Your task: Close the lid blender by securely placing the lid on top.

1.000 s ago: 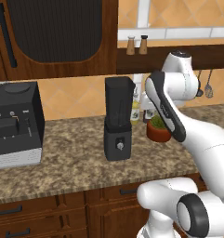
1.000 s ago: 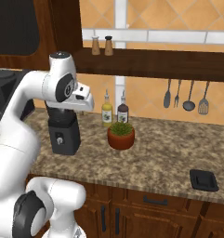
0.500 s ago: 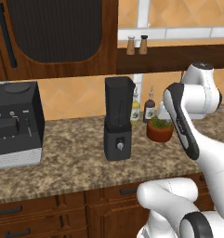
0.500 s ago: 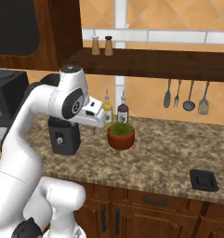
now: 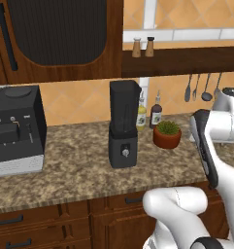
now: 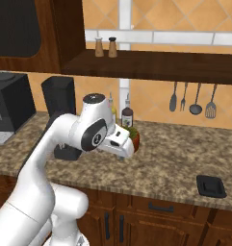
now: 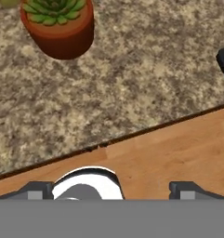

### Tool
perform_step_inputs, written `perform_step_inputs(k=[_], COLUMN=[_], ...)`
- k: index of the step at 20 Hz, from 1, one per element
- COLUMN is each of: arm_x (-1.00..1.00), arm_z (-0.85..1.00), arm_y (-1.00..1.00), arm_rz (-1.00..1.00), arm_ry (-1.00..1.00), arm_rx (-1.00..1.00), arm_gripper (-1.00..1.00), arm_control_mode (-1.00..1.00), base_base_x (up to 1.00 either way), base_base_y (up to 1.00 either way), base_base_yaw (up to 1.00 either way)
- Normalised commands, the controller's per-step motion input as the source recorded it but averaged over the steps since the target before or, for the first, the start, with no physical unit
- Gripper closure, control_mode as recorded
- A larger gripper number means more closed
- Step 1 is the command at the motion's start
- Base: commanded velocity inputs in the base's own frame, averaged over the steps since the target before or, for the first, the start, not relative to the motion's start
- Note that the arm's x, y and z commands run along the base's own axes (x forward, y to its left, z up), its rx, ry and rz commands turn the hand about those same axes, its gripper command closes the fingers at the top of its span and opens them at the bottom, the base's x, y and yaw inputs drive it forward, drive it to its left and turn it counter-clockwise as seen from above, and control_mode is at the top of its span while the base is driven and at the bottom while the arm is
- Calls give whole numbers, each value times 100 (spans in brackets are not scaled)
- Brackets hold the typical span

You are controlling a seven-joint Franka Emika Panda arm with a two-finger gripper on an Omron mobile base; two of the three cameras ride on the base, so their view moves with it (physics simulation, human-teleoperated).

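On the speckled granite desk, the tall dark blender stood beside a potted succulent; the low black squarish lid lay well apart, near the desk's front edge. Jaws stood wide apart, holding nothing.

Even bright rendered light, slightly soft.

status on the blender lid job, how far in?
Done: nothing yet. The blender stands uncapped on the counter. The lid lies flat near the counter's front edge, far to the right, past the potted plant.
In hand: nothing; the claw is open and empty, looking down over the counter edge with the lid at the view's right edge.
Left: reach the lid, grasp it, carry it across, seat it on the jar.
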Motion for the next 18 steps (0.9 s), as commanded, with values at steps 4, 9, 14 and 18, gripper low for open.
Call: perform_step_inputs(k=[4,9,14,18], arm_x=[-16,-4,0,7], arm_z=[-59,-43,-24,-13], arm_y=[-100,-91,-80,-75], arm_rz=[-26,-21,-16,-10], arm_ry=[0,0,0,1], arm_rx=[-9,-7,-2,0], arm_gripper=[-100,-100,-100,-100], arm_control_mode=[-100,-100,-100,-100], base_base_x=[0,0,0,0], base_base_y=[0,0,0,0], base_base_yaw=[0,0,0,0])
